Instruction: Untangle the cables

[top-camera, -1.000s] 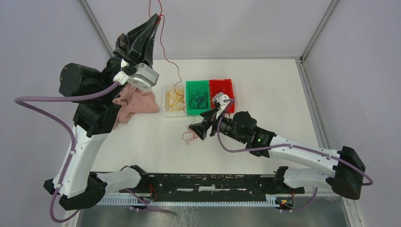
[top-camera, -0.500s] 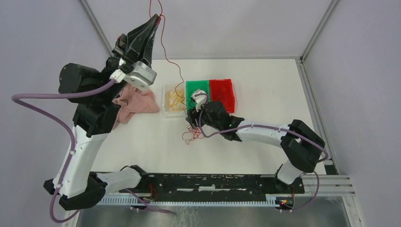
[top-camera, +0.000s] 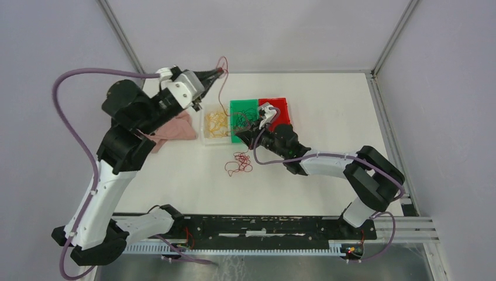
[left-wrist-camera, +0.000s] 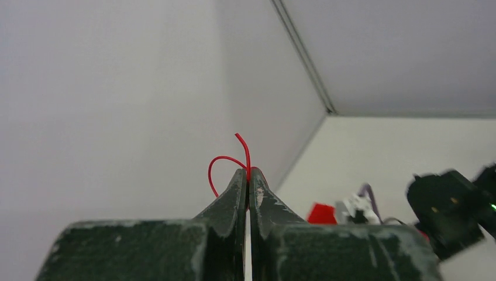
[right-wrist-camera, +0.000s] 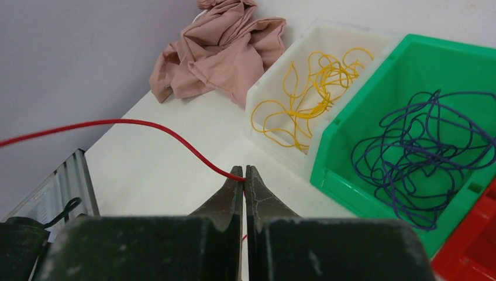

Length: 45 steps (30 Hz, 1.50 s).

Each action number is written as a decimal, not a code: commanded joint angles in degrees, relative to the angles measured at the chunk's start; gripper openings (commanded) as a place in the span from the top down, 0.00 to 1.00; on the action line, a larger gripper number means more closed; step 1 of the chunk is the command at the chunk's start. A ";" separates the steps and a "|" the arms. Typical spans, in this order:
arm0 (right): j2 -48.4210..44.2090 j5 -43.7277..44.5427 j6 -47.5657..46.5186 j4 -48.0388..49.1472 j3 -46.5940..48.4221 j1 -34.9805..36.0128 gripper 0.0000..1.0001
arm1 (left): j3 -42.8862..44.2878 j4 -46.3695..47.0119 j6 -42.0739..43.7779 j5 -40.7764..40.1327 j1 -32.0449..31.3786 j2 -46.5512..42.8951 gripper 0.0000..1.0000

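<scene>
Cables (top-camera: pixel 238 165): thin cord loops, part sorted. Purple cables (right-wrist-camera: pixel 421 146) lie in the green bin (right-wrist-camera: pixel 362 196). Yellow cables (right-wrist-camera: pixel 304 111) lie in the white bin (right-wrist-camera: pixel 275 73) just left of it. Loose red ones are heaped on the table (top-camera: pixel 339 117) in front of it. One red cable (right-wrist-camera: pixel 146 124) spans both arms:
- Right fingers (right-wrist-camera: pixel 237 182) are clenched on it by the green bin's near left corner.
- Left fingers (left-wrist-camera: pixel 241 182) are clenched on its end, raised, left of that bin.

Likely light, limp and snag-prone; best pinched on a free strand clear of the heap.

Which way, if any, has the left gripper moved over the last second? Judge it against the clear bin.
Yes. In the top view the left gripper, shut on a red cable, has come down from the back wall toward the clear bin.
</scene>
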 commanded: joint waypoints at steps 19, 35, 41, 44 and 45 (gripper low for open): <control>-15.94 -6.97 16.48 18.34 -9.98 -0.48 0.99 | -20.76 -18.04 -3.21 20.67 2.44 1.81 0.94; -16.58 -7.53 16.00 15.89 -9.16 -0.48 0.99 | -21.68 -18.80 -9.59 27.35 3.23 3.39 0.53; -16.73 -7.33 15.57 14.95 -8.79 -0.48 0.99 | -22.21 -17.57 -12.75 27.44 3.33 3.89 0.45; -16.67 -7.44 15.49 14.51 -8.25 -0.48 0.99 | -22.98 -15.88 -15.50 23.89 3.36 4.39 0.44; -16.60 -7.52 15.50 14.44 -8.06 -0.48 0.99 | -23.22 -15.43 -15.67 22.06 3.39 4.47 0.45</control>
